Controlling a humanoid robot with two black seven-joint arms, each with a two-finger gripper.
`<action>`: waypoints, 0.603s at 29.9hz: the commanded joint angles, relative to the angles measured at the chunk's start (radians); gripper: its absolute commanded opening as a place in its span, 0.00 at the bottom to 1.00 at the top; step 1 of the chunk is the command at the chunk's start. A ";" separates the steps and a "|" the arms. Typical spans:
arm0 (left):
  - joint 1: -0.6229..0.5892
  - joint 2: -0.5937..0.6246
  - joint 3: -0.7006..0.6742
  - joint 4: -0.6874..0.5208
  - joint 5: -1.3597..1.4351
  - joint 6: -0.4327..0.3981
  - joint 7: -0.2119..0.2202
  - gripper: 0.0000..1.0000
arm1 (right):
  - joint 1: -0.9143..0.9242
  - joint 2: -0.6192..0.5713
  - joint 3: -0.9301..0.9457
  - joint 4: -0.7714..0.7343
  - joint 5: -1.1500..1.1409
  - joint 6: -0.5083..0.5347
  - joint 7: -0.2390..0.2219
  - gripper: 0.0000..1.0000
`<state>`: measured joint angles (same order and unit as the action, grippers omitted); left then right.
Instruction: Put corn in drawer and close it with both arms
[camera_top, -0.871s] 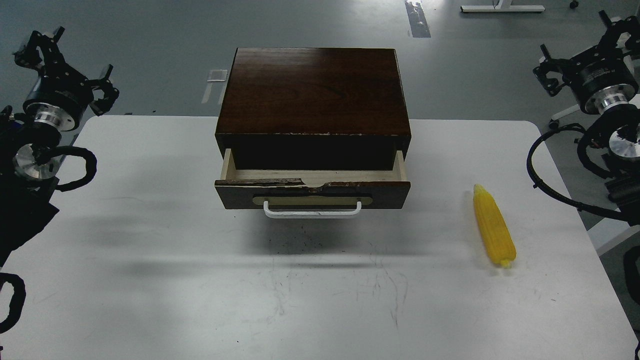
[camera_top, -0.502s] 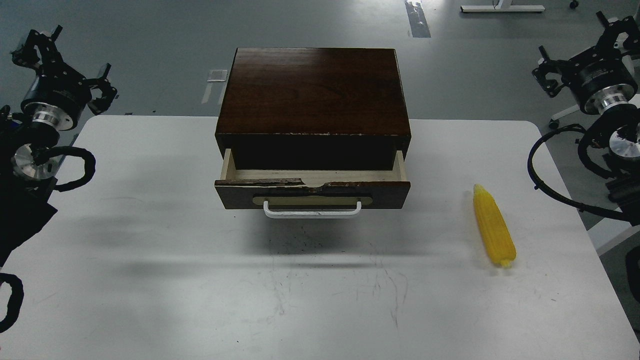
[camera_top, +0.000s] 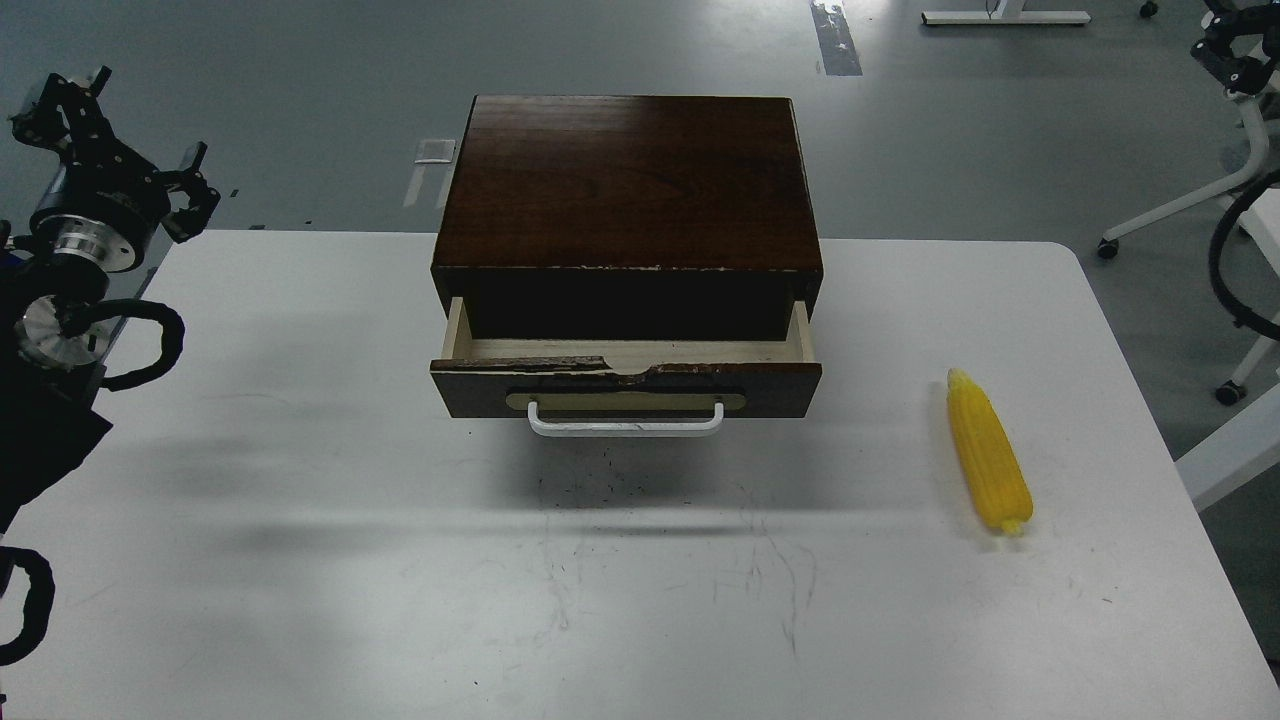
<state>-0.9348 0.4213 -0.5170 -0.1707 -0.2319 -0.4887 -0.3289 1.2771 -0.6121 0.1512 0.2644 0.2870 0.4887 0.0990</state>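
Observation:
The yellow corn lies on the white table at the right, pointed end away from me, well to the right of the cabinet. The drawer, with its white bar handle and chipped top edge, stands partly pulled out of the dark brown cabinet; its pale inside shows nothing in it. My left gripper is open and empty, off the table's far left corner. Of my right arm, only a black tip and a cable loop show at the right edge.
The cabinet stands at the middle back of the table. Beyond the table's right edge are white furniture legs on casters. A grey floor with a tape strip lies behind.

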 joint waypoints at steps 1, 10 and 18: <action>-0.001 0.001 -0.001 -0.001 -0.001 0.000 -0.004 0.98 | 0.088 -0.008 -0.189 0.001 -0.123 0.000 0.002 1.00; -0.013 0.005 0.000 0.000 0.000 0.000 0.005 0.98 | 0.137 -0.006 -0.360 0.012 -0.462 0.000 0.007 1.00; -0.010 0.001 -0.001 -0.003 -0.001 0.000 0.004 0.98 | 0.143 -0.092 -0.390 0.344 -0.748 0.000 0.008 1.00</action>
<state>-0.9484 0.4235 -0.5184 -0.1730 -0.2322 -0.4887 -0.3228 1.4217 -0.6601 -0.2375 0.4716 -0.3616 0.4889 0.1065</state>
